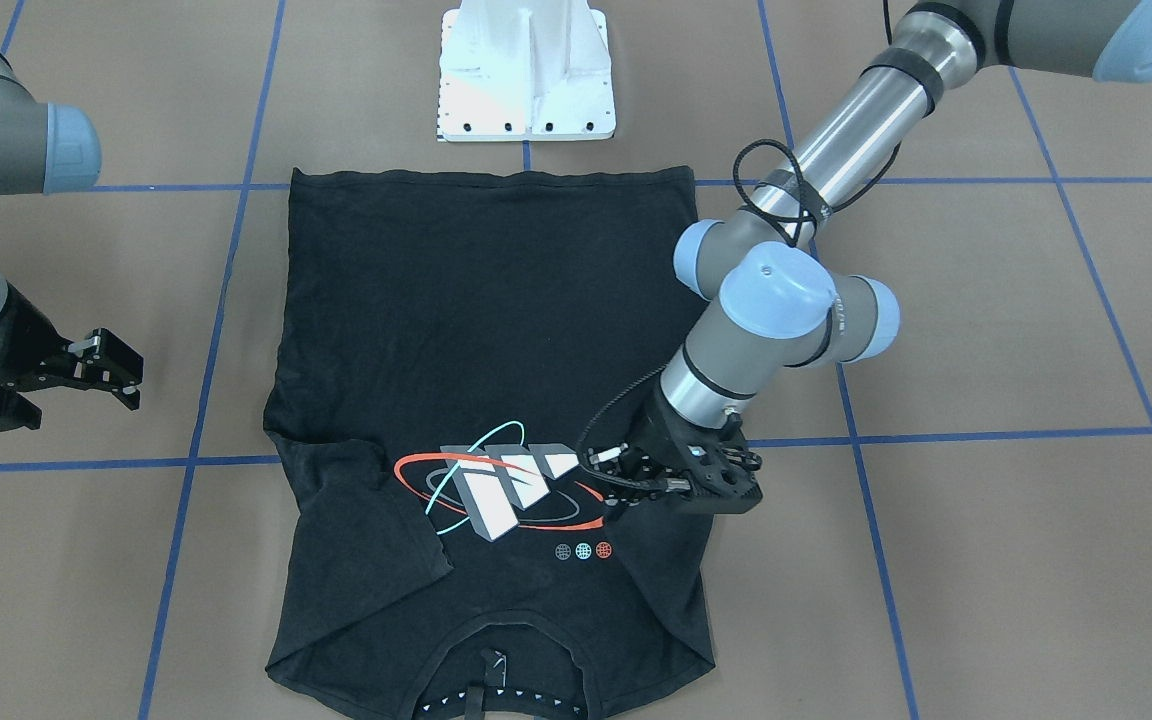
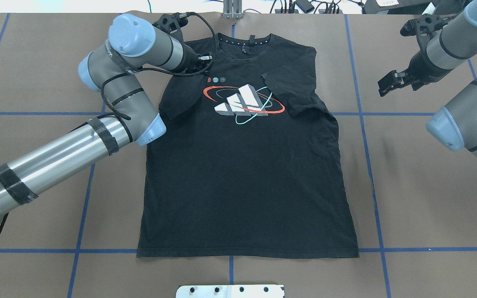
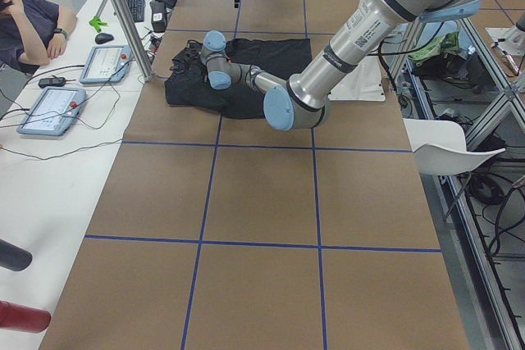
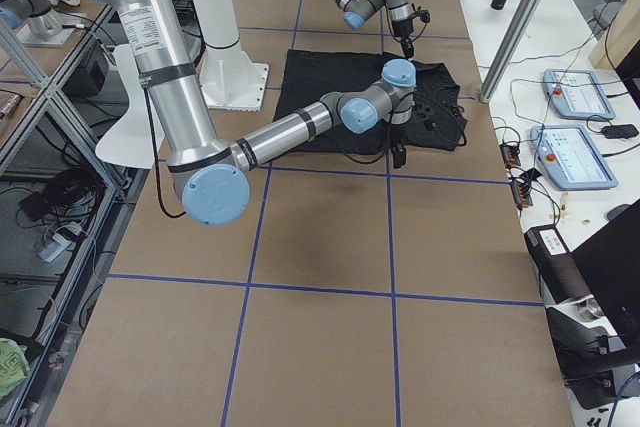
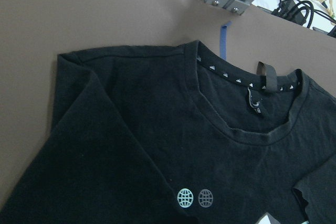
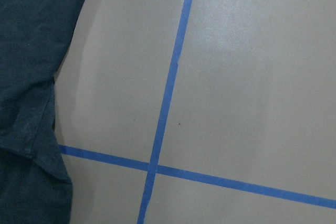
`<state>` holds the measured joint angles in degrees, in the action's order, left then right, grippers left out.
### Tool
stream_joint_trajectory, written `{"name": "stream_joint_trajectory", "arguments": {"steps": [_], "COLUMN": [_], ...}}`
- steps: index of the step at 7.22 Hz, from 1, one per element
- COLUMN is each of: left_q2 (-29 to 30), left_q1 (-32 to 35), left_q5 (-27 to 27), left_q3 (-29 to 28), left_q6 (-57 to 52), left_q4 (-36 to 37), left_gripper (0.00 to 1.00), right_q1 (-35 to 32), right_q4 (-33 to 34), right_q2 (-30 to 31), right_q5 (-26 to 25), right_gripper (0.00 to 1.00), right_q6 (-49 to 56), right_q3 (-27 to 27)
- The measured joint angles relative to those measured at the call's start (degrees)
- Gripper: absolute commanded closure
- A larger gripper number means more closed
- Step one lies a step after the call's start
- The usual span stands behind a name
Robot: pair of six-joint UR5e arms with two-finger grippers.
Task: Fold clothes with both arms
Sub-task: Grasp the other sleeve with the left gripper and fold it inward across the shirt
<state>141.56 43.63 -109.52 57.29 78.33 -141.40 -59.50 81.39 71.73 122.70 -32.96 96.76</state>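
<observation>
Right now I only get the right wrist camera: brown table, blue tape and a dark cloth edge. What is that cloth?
Observer: A black T-shirt, lying flat, print up, collar on the side away from the robot.
Visitor: Is it folded at all?
Observer: Both sleeves are turned in over the chest; the body is not folded.
Visitor: Where is the other arm?
Observer: The left gripper is over the shirt, right beside the chest print.

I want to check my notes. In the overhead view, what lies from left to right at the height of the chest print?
Left arm → folded sleeve → chest print → other folded sleeve → right gripper.
</observation>
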Motion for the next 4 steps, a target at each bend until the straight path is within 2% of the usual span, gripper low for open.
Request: {"name": "stream_joint_trajectory", "arguments": {"steps": [2,3,4], "left_q2": [2.0,2.5,2.7], "left_q1": [-1.1,-1.2,-1.2], "left_q5": [2.7,3.5,4.3], "left_q3": [-2.3,-3.4,-3.9], "left_q6": [1.4,1.5,1.4], "left_q4": [0.0,0.2,0.2], "left_gripper": [1.00,0.46,0.00], "right_q1": [0.0,0.1,0.1], "right_q4": [0.0,0.0,0.0], "right_q2": [0.1,0.1,0.1], "right_q5": [0.0,0.0,0.0], "right_gripper": [0.00,0.00,0.00], "right_q6": [0.0,0.0,0.0], "right_q3": [-0.1,-0.1,-0.2]}}
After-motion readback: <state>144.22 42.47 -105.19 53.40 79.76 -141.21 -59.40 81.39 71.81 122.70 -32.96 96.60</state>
